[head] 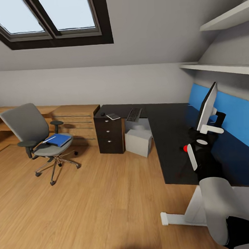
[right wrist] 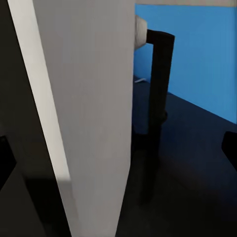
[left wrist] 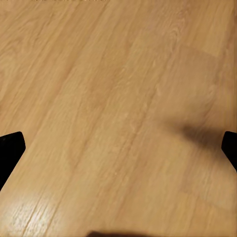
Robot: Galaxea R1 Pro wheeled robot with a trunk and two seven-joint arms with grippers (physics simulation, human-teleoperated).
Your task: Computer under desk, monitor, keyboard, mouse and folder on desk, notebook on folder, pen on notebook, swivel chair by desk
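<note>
Your glossy black L-shaped desk [head: 169, 136] fills 3 o'clock, with the flat monitor [head: 207, 107] edge-on against the blue panel [head: 233, 115]. The padded grey swivel chair [head: 30, 133] sits at 9 o'clock, with the flat blue folder [head: 59, 139] on its seat. The boxy light-grey computer [head: 139, 141] is under the desk. The slim keyboard [head: 134, 114], notebook [head: 113, 116] and tiny mouse [head: 102, 114] lie on top. The left gripper [left wrist: 118, 148] is spread wide over wood-grain floor [left wrist: 98, 98], holding nothing. The right gripper [right wrist: 118, 153] is also wide, straddling the monitor's pale slab; can't tell if it touches.
</note>
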